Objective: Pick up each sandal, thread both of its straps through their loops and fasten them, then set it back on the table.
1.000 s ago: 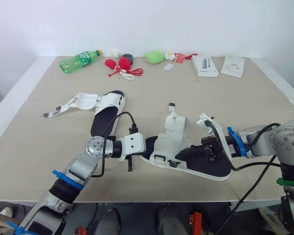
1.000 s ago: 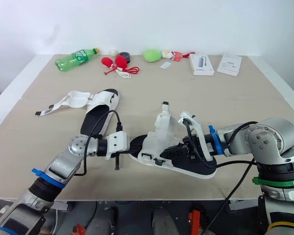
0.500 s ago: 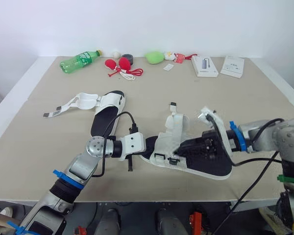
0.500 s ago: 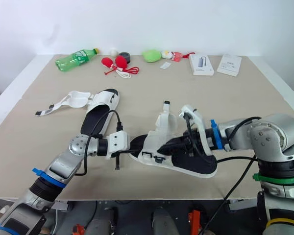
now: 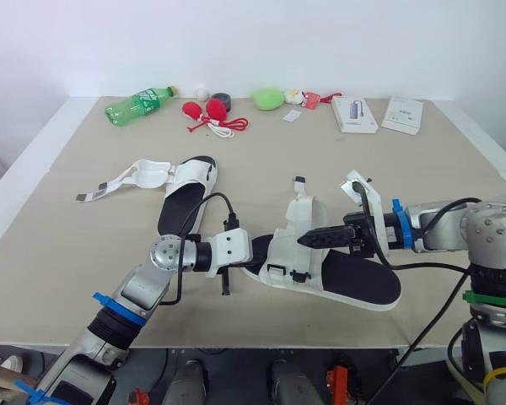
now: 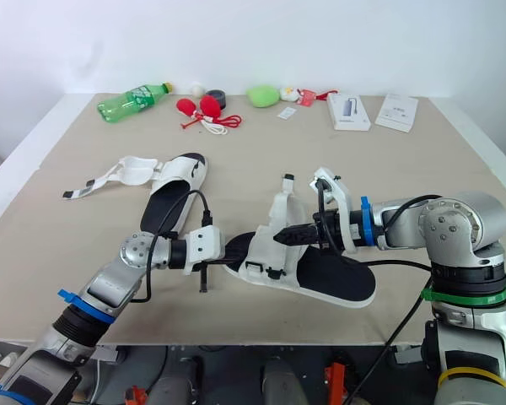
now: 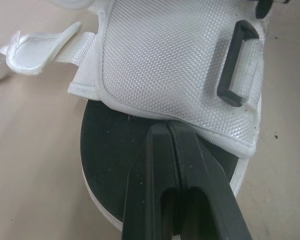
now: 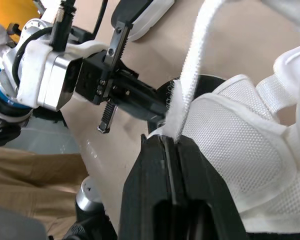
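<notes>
Sandal (image 5: 354, 283) strap (image 5: 300, 207) clamped between right gripper (image 8: 171, 142) tips, drawn upward. Left gripper (image 7: 166, 127) clenched, tips set against mesh upper (image 7: 165, 65) edge. Green bottle (image 5: 138, 105) label unreadable.

The tips of the left gripper (image 7: 168, 125) are shut against the white upper of the near sandal (image 5: 358, 278), at lower centre of the left eye view, with nothing pinched between them. The strap (image 8: 190, 65) pinched by the right gripper (image 8: 171, 140) is cut off by the frame's edge. The print on the white box (image 5: 402, 114) at upper right is too small to be read.
</notes>
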Controlling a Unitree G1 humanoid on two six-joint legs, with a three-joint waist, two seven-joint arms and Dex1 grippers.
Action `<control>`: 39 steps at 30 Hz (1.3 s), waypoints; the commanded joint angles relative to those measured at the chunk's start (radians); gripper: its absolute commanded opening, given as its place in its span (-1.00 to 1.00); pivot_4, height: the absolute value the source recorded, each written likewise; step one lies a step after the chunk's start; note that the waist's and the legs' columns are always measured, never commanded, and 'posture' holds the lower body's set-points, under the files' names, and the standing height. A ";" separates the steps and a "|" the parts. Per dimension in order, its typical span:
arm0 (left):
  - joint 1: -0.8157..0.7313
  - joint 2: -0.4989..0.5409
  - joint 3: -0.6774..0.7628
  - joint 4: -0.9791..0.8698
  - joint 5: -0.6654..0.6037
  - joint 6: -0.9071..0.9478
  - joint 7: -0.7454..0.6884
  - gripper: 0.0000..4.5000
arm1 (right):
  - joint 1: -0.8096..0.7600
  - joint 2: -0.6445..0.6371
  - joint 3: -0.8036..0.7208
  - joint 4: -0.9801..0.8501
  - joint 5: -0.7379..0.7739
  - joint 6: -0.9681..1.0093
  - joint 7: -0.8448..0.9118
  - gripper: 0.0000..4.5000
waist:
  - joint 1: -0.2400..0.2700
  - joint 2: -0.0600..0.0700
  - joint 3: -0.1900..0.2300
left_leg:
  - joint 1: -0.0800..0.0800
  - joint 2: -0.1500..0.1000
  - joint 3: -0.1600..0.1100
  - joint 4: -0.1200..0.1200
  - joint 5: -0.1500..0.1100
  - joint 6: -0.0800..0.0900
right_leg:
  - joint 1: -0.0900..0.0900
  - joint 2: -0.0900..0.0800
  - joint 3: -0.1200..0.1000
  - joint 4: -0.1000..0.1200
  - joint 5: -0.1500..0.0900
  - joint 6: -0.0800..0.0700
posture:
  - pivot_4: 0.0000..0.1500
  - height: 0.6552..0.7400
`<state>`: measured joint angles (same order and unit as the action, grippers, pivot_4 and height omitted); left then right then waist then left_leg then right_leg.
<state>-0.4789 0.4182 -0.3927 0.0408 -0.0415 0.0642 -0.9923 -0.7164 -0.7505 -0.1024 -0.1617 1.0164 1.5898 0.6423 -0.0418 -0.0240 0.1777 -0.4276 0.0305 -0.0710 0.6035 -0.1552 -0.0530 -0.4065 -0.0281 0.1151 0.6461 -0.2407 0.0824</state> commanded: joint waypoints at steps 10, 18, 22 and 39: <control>0.027 0.007 -0.052 0.048 0.050 0.026 -0.013 -1.00 | 0.118 0.009 -0.076 -0.147 0.132 0.025 -0.057 -0.94 | 0.000 0.000 0.000 | 0.000 0.000 0.000 0.000 0.000 0.000 | 0.000 0.000 0.000 0.000 0.000 0.000 | 1.00 1.00; 0.028 0.007 -0.051 0.045 0.049 0.031 -0.015 -1.00 | 0.160 -0.012 -0.085 -0.219 0.179 0.022 -0.060 -0.82 | 0.000 0.000 0.000 | 0.000 0.000 0.000 0.000 0.000 0.000 | 0.000 0.000 0.000 0.000 0.000 0.000 | 1.00 1.00; 0.025 0.007 -0.051 0.049 0.049 0.030 -0.015 -1.00 | 0.142 -0.094 -0.098 -0.232 0.172 -0.036 0.019 -0.10 | 0.001 0.000 0.000 | 0.000 0.000 0.000 0.000 0.000 0.000 | 0.000 0.000 0.000 0.000 0.000 0.000 | 1.00 1.00; -0.013 0.016 -0.026 0.081 0.042 0.031 -0.029 -1.00 | 0.479 -0.184 -0.070 -0.340 0.133 -0.217 0.107 0.99 | 0.002 -0.001 -0.001 | -0.001 0.000 0.000 0.002 0.000 0.000 | 0.000 -0.001 -0.001 0.000 -0.001 0.001 | 1.00 1.00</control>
<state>-0.5073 0.4162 -0.3930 0.0710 -0.0407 0.0650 -1.0126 -0.2304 -0.9347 -0.1678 -0.4886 1.1821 1.4260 0.7543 -0.0398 -0.0251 0.1771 -0.4281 0.0310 -0.0705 0.6062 -0.1550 -0.0533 -0.4062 -0.0287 0.1141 0.6460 -0.2418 0.0834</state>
